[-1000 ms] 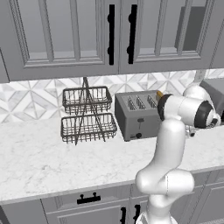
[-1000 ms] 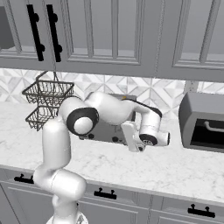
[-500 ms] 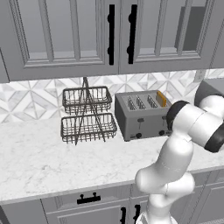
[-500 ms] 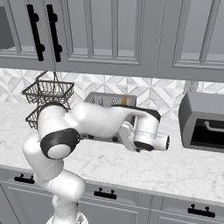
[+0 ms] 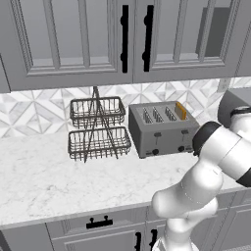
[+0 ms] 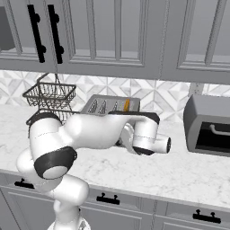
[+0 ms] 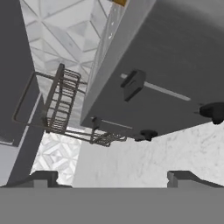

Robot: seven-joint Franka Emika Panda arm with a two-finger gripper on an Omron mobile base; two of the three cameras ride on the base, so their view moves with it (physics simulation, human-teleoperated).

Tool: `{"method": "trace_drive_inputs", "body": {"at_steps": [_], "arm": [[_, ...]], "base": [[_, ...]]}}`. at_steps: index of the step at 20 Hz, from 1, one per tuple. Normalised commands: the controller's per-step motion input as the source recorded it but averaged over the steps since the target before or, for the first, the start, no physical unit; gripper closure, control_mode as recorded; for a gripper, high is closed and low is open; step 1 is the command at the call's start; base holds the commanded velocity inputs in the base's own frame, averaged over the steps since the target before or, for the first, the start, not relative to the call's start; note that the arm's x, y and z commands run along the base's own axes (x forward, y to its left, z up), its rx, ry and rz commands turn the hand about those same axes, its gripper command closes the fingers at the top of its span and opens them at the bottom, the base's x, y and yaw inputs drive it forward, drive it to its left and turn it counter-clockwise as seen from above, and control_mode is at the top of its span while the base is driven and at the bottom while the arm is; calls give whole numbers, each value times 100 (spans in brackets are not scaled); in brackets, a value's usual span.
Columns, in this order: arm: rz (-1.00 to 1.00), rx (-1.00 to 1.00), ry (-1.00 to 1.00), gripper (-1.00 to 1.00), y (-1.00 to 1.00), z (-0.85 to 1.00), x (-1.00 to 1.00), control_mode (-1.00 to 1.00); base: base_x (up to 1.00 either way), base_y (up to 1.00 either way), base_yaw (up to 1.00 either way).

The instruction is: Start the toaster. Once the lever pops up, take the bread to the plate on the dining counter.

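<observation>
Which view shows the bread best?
The left base view: the bread stands clear in the toaster's rightmost slot. The right base view shows a thin orange edge; the hand view just a corner.

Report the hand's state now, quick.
Hand: open, fingertips spread wide, holding nothing, facing the toaster front with its levers.

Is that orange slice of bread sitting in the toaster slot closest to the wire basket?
No, the bread stands in the slot at the end of the toaster farthest from the wire basket rack.
</observation>
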Motion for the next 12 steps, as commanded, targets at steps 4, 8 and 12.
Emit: {"method": "trace_drive_inputs", "body": {"at_steps": [4, 8, 12], "arm": [[-3, 0, 0, -100, 0, 11, 4, -100], [-8, 1, 6, -100, 0, 10, 47, -100], [-10, 0, 4, -100, 0, -27, 52, -100]], "base": [[0, 0, 0], [0, 0, 0], [0, 0, 0]]}}
